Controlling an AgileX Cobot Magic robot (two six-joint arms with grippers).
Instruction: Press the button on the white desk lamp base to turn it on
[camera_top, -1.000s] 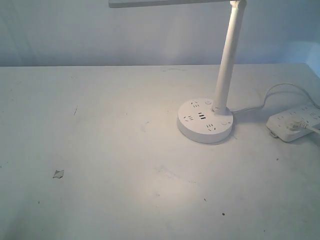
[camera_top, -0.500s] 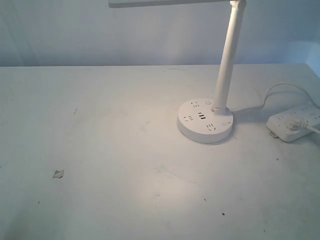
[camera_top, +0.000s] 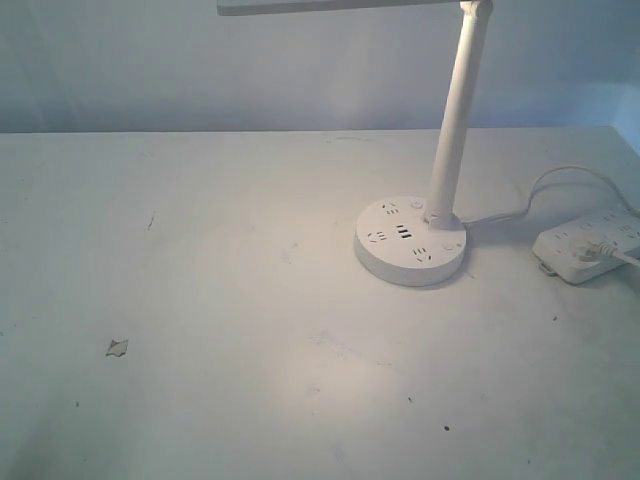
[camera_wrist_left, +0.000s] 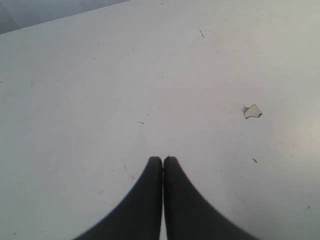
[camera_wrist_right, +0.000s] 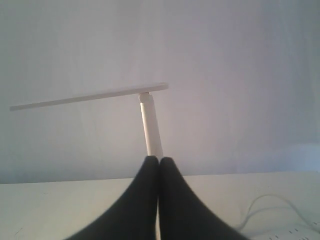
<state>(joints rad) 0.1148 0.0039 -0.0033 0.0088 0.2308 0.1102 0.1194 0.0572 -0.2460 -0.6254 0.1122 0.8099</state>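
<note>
My right gripper (camera_wrist_right: 159, 159) and left gripper (camera_wrist_left: 163, 159) are both pressed together, holding nothing. The lamp base (camera_top: 410, 242) stands on the right half of the table (camera_top: 200, 300), so my right arm is nearer. Its tips face the upright stem (camera_wrist_right: 151, 127) dead ahead, with the base lower down, hidden behind them.

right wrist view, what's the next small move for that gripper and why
Probably ease the right gripper forward and down toward the white desk lamp base. Its jaws are shut, which suits poking a button, and it faces the stem. But neither arm shows in the exterior view, so it seems not yet near the base.
</note>
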